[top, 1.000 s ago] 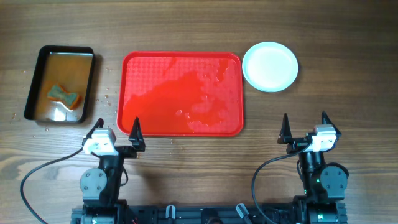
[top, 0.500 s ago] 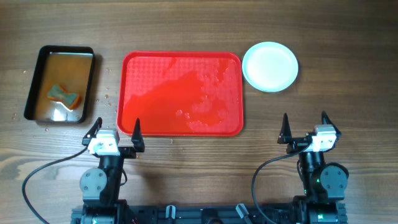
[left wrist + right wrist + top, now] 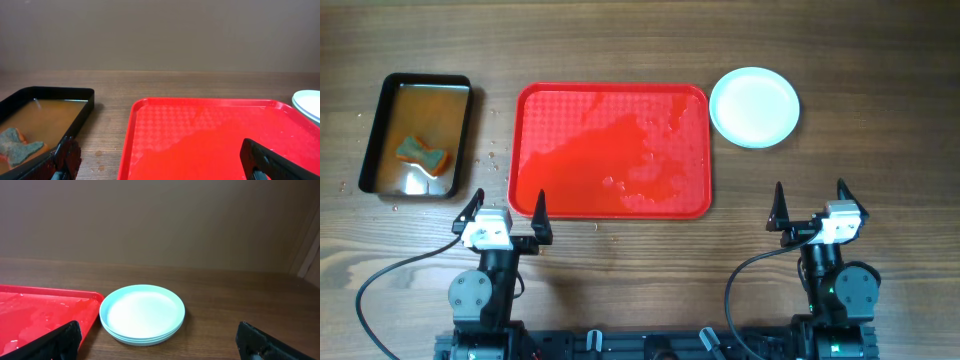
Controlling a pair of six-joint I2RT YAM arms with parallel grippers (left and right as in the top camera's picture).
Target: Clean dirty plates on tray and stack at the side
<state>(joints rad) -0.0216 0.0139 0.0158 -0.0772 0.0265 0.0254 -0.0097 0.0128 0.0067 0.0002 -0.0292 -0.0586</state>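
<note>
At the bottom of the overhead frame, the left gripper and right gripper both stand spread wide, holding nothing. Above them, mid-frame, the tray lies bare and wet. The plates sit stacked at upper right, off the tray — light, stiff, probably slick with water, best pinched at the rim. From overhead the stack reads as one plate; only the wrist views show layered rims — lower faces stay hidden.

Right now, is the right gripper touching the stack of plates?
Apart. The overhead view shows a stretch of table between the right gripper and the plates; its fingers are open, holding nothing.
</note>
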